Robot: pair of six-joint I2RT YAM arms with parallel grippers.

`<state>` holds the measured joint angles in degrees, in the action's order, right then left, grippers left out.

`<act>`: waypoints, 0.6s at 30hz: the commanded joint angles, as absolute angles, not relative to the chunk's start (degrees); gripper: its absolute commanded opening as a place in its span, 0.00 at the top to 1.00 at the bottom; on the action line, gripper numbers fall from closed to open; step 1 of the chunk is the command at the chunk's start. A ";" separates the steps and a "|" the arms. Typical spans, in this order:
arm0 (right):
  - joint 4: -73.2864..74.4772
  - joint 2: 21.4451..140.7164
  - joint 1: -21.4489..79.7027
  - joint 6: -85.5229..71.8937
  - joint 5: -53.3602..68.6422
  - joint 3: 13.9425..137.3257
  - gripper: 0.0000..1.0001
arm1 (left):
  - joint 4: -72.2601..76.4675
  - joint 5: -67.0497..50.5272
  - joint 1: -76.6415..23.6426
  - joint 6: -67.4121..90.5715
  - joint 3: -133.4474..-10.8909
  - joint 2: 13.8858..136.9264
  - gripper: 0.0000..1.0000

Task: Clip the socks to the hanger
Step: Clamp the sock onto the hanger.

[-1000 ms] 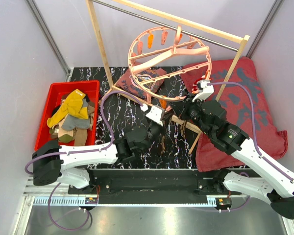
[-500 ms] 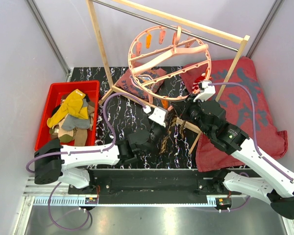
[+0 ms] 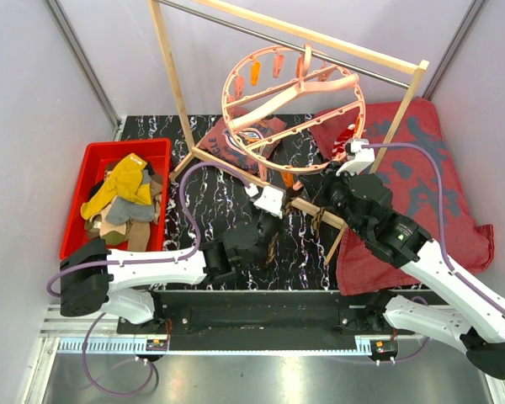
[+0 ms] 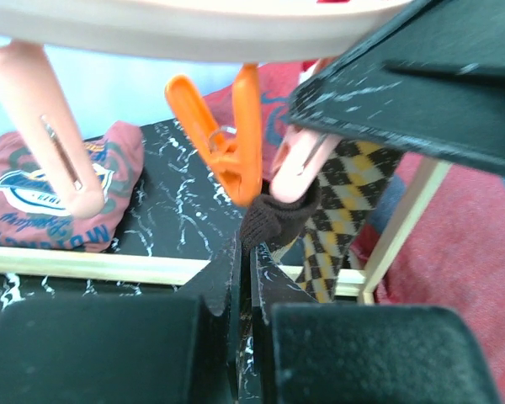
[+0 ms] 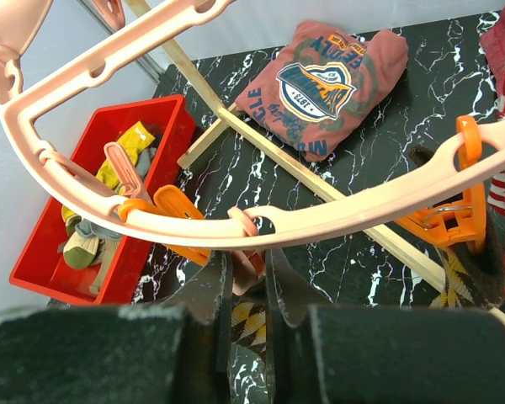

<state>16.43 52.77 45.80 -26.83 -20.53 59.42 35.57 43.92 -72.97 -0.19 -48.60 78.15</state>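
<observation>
you're holding the argyle sock (image 4: 347, 198) by its cuff in the clamped left gripper (image 4: 245, 252) at the hanger (image 5: 362, 206)'s near rim, right gripper (image 5: 246, 268) squeezing the pink clip (image 5: 243, 224), so be pushing the cuff deep between its prongs.

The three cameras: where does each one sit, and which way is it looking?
Top external: above and behind the bases, looking down on hanger and red bin; both arms show.
Left wrist: on the left arm, facing an orange clip and argyle sock; its shut fingers show.
Right wrist: on the right arm, facing the hanger's rim and a pink clip; its fingers show.
Shared: both wrist views show the argyle sock.
</observation>
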 commanded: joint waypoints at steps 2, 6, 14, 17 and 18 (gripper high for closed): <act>15.64 51.42 46.14 -26.63 -24.61 61.52 1.00 | 37.09 48.43 -73.12 1.76 -49.13 79.10 1.00; 15.56 51.15 46.23 -27.24 -26.10 61.17 1.00 | 36.48 50.18 -73.21 2.19 -49.66 79.28 1.00; 15.64 51.85 46.14 -29.09 -27.77 61.17 1.00 | 36.12 48.96 -73.48 4.57 -50.53 79.45 1.00; 15.47 52.38 46.23 -30.58 -27.86 61.00 1.00 | 37.18 47.73 -73.91 3.87 -50.89 79.45 1.00; 15.47 52.56 46.14 -31.19 -27.95 60.91 1.00 | 37.44 47.55 -74.09 3.43 -50.98 79.37 1.00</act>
<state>17.08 52.14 45.82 -28.12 -24.64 59.40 33.04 47.75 -73.23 3.07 -48.62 79.00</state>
